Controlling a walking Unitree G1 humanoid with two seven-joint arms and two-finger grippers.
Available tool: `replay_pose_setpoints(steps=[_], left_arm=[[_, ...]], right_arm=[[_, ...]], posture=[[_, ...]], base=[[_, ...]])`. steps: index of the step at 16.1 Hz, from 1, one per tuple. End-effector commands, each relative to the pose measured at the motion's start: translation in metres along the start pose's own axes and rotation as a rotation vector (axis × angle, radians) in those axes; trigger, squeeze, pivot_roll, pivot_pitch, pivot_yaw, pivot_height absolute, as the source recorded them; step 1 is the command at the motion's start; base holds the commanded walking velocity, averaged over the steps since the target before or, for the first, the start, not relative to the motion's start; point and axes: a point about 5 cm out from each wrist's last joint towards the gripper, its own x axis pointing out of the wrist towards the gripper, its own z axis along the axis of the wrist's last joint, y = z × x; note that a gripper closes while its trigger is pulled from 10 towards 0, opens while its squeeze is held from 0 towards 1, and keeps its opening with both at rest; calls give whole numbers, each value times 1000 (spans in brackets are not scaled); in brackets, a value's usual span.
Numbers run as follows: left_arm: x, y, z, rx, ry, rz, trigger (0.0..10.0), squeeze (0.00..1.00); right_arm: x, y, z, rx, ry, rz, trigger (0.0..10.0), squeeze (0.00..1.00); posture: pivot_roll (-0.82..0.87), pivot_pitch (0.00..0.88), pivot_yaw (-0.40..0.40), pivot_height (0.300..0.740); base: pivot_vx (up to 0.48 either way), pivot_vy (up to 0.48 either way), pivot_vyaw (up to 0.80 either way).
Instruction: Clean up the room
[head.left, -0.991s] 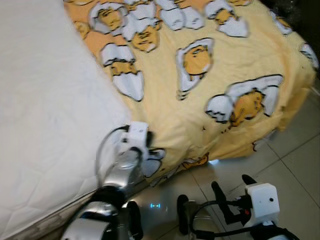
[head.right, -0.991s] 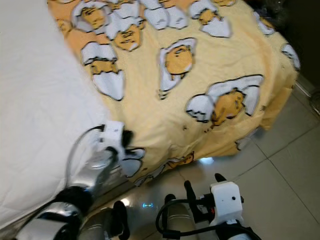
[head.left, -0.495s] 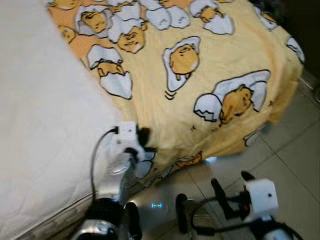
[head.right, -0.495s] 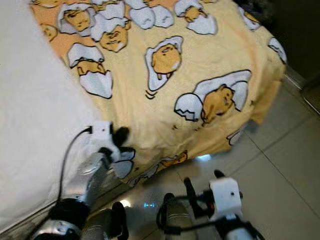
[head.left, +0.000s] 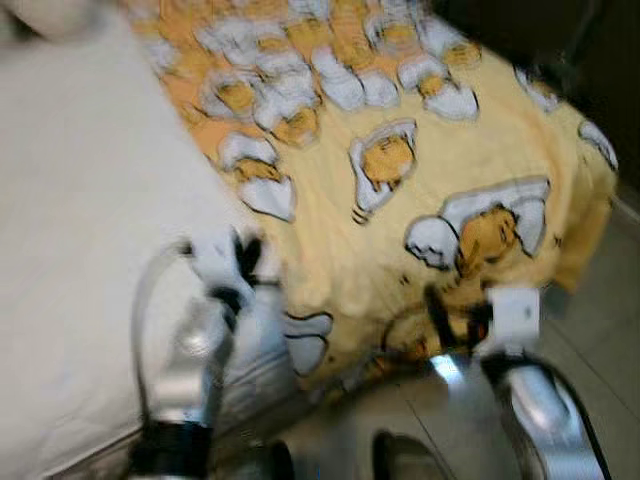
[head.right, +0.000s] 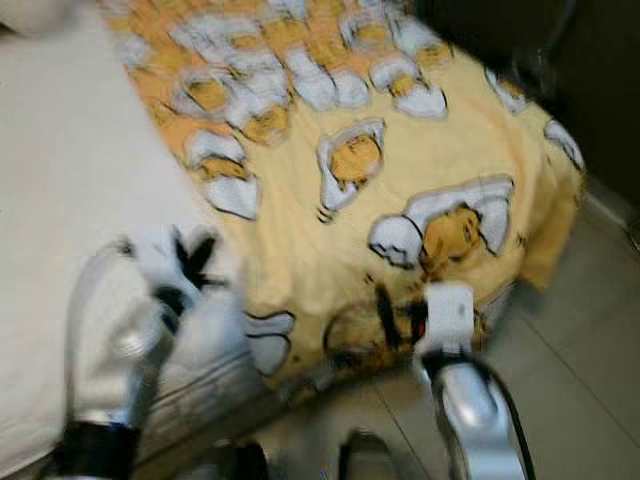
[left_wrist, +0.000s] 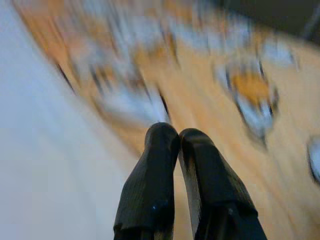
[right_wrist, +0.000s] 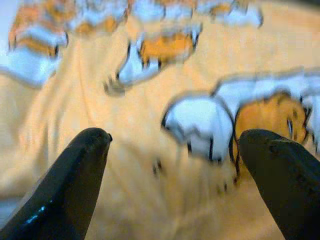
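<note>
A bare white mattress (head.left: 80, 220) carries a yellow cartoon-print blanket (head.left: 400, 230) on its right. Left hand (left_wrist: 172, 145) pinched empty beside it; right hand (right_wrist: 175, 145) spread wide, may grab too little cloth.

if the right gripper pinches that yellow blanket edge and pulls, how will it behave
The yellow blanket probably behaves floppy: it hangs in folds over the bed edge. It would likely bunch and drag rather than lift whole. The right gripper, fingers spread, faces smooth cloth that may slip.

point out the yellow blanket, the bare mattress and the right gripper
yellow blanket (head.left: 400, 255), left eye view, plain yellow middle
bare mattress (head.left: 80, 250), left eye view, white top
right gripper (right_wrist: 185, 165), right wrist view, midway between its fingertips
</note>
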Motion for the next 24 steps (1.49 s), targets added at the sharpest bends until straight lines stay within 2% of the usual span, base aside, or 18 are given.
replay_pose_setpoints(steps=[1, 2, 3, 4, 5, 7, 9, 11, 14, 15, 16, 17, 18, 19, 22, 23, 24], left_arm=[[-4, 3, 1, 53, -3, 20, 10000, 0], [-5, 8, 0, 33, 5, 11, 10000, 1000], [-6, 14, -7, 39, 46, 36, 10000, 1000], [-6, 19, -14, 35, 94, 85, 10000, 1000], [-7, 21, -18, 29, 120, 113, 10000, 1000], [-19, 29, -37, 84, 225, 176, 10000, 1000], [-29, 35, -44, 76, 248, 184, 10000, 1000], [-33, 37, -45, 100, 253, 191, 10000, 1000], [-33, 32, -39, 84, 201, 187, 10000, 1000], [-36, 33, -33, 74, 155, 198, 10000, 1000], [-40, 39, -27, 100, 113, 222, 10000, 1000], [-53, 52, -20, 159, 61, 275, 10000, 1000], [-61, 59, -20, 178, 69, 303, 10000, 1000], [-76, 65, -28, 168, 127, 326, 10000, 1000], [-65, 50, -30, 132, 127, 275, 10000, 1000], [-59, 43, -30, 122, 129, 237, 10000, 1000], [-58, 37, -30, 90, 121, 191, 10000, 1000]], right_arm=[[2, -6, -6, 9, 16, -59, 10000, 0], [10, -8, -6, 46, 18, -89, 10000, 0], [17, -10, -5, 75, 17, -114, 10000, 957], [23, -7, -6, 93, 12, -100, 10000, 1000], [26, -6, -7, 91, 7, -95, 10000, 1000], [26, -6, -8, 76, 4, -108, 10000, 1000], [25, -5, -13, 48, 25, -104, 10000, 1000], [26, -5, -15, 24, 29, -99, 10000, 1000], [28, -3, -19, 28, 38, -92, 10000, 1000], [28, -2, -21, 27, 43, -83, 10000, 1000], [27, -1, -22, 32, 43, -73, 10000, 1000], [24, 0, -22, 17, 34, -48, 10000, 1000], [22, 1, -22, -4, 28, -25, 10000, 1000], [18, 1, -28, -35, 62, 13, 10000, 1000], [24, 3, -27, -22, 53, 45, 10000, 1000], [28, 3, -24, -38, 42, 41, 10000, 0], [31, 4, -22, -51, 33, 51, 10000, 0]], posture=[[-121, 0, 68, 740], [-98, 0, 65, 740], [-93, 0, 64, 740], [-88, 0, 63, 740], [-87, 0, 64, 740], [-84, 0, 61, 740], [-76, 0, 51, 740], [-67, 0, 47, 740], [-51, 0, 36, 740], [-49, 0, 35, 740], [-47, 0, 30, 740], [-46, 0, 26, 740], [-44, 0, 23, 740], [-30, 0, 7, 740], [-23, 0, -2, 740], [-27, 0, 0, 740], [-30, 0, 1, 740]], base=[[0, 0, 0], [0, 0, 0], [0, 0, 0], [0, 0, 0], [0, 0, 0], [0, 0, 0], [0, 0, 0], [0, 0, 0], [0, 0, 0], [0, 0, 0], [0, 0, 0], [0, 0, 0], [0, 0, 0], [0, 0, 0], [0, 0, 0], [0, 0, 0], [0, 0, 788]])
